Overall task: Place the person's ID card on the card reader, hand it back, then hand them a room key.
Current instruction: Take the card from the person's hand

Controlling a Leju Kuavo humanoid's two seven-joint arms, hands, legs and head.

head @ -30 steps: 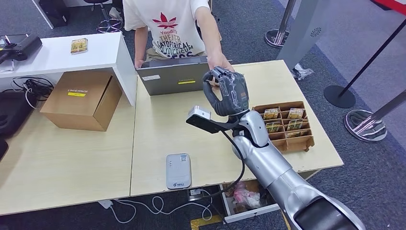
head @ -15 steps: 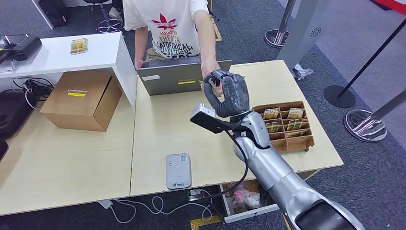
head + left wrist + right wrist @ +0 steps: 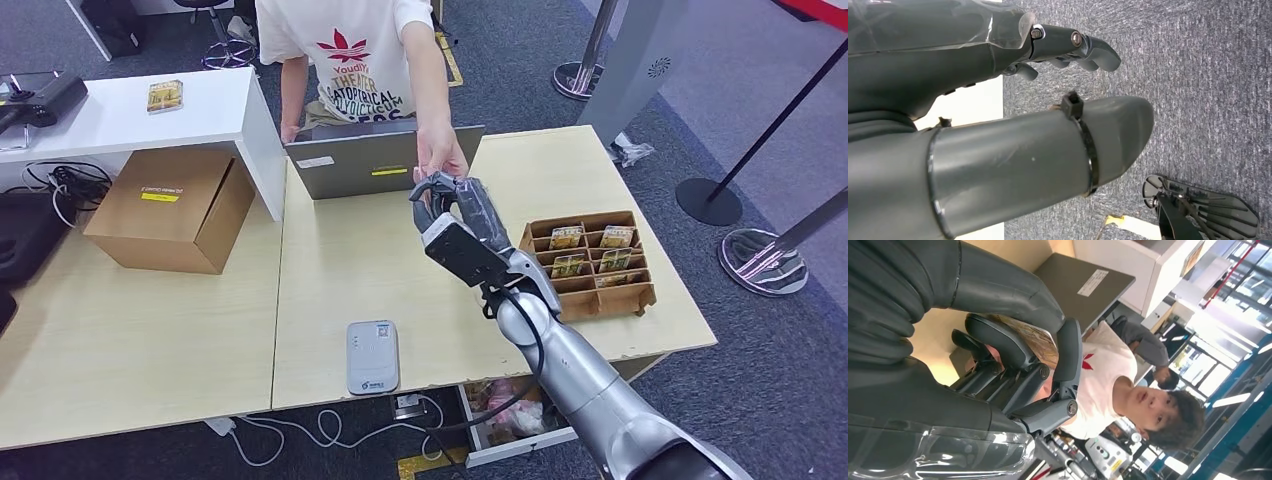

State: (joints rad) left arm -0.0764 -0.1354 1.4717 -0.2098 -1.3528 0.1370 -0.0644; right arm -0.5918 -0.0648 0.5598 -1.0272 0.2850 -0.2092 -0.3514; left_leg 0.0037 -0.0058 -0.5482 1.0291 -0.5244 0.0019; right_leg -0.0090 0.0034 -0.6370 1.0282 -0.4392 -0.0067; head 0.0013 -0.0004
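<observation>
Cardboard box (image 3: 170, 207), open laptop (image 3: 365, 160)

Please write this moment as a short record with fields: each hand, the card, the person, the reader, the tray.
right hand: raised over the desk, pinching a card between thumb and finger, meeting the person's hand
card: patterned, in the right hand's grip
person's hand: reaching over the laptop toward the card
left hand: hanging over grey carpet, holds nothing
card reader: white, near the desk's front edge, nothing on it
tray: brown, divided, cards in its compartments
</observation>
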